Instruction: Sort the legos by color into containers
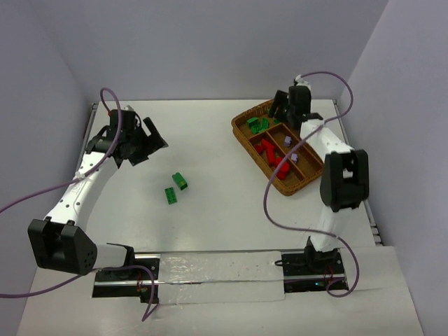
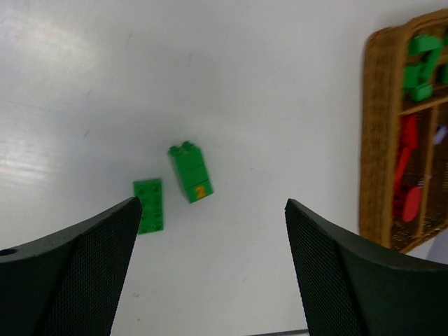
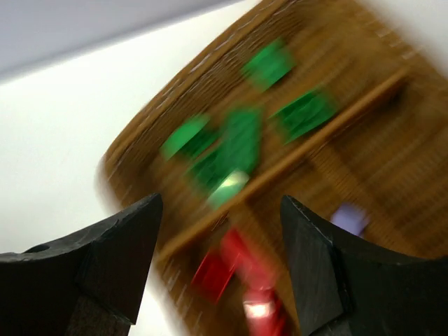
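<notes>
On white table [image 1: 224,220], two green legos [image 1: 180,181]

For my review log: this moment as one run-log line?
left gripper: open, empty | right gripper: open, over tray green section | on table: tall green lego, flat green lego | sorted: green legos, red legos, lilac legos

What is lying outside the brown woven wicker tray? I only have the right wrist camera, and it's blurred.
Observer: A tall green studded plastic brick and a flat green studded plastic brick lie close together on the white table, left of the brown woven wicker tray.
Operator: Is the left hand holding either?
Observer: No, the left hand is open and empty, hovering close to them.
</notes>
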